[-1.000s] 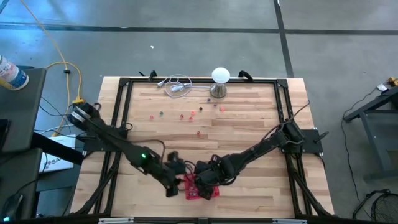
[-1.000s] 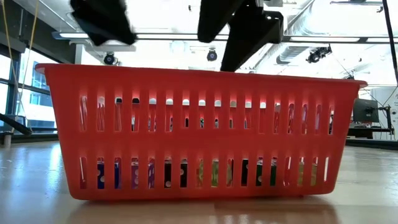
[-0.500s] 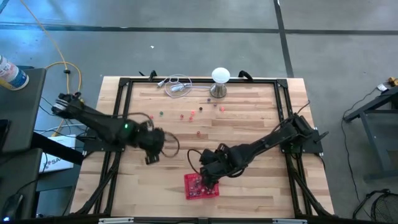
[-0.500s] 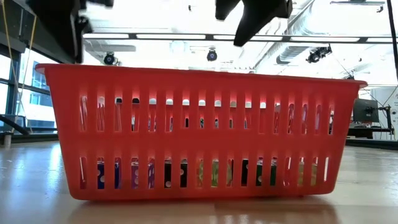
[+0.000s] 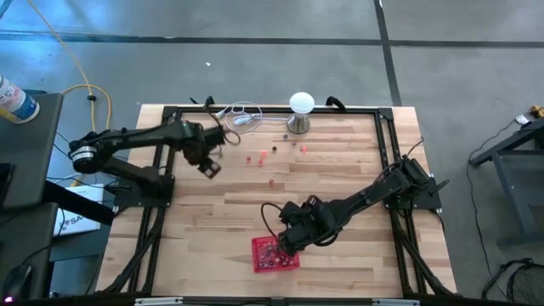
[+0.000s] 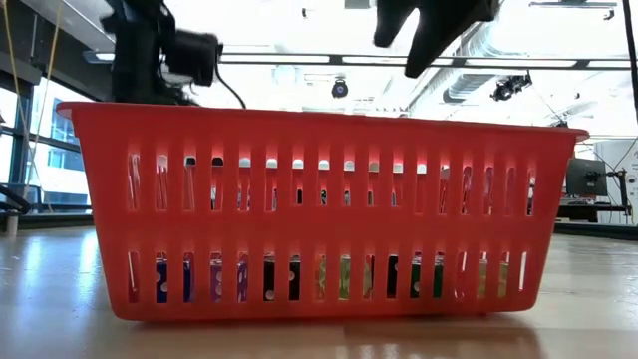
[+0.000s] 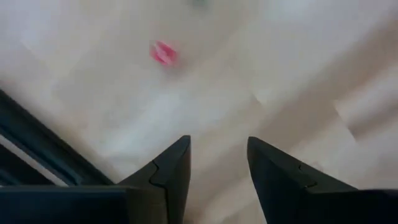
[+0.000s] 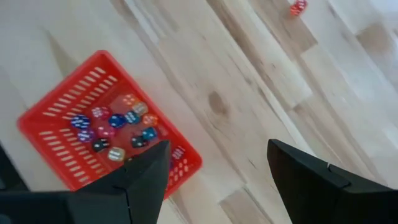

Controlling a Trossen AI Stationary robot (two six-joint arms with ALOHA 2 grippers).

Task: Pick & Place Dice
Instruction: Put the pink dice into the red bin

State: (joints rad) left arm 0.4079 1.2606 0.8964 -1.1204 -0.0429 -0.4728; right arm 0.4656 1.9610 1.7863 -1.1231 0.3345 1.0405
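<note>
The red basket (image 5: 274,253) sits at the near edge of the desk (image 5: 340,187) and holds many dice (image 8: 115,127). More dice (image 5: 262,157) lie far off by the white stand (image 5: 301,112). The left gripper (image 5: 210,167) hangs near them, fingers apart, holding nothing, probably to grab one. The right gripper (image 5: 287,242) waits just above the basket, fingers wide apart.

Light wooden plank tabletop (image 5: 340,183) with a black metal frame (image 5: 167,136) along its edges. Red slotted plastic basket (image 5: 274,254) sits near the near edge, about mid-width. White ball-topped metal stand (image 5: 300,113) upright at the far edge, centre. Coiled white cable (image 5: 240,116) lies just beside it, toward the far-left corner. Yellow cable (image 5: 75,51) runs over the grey floor off the left edge.
</note>
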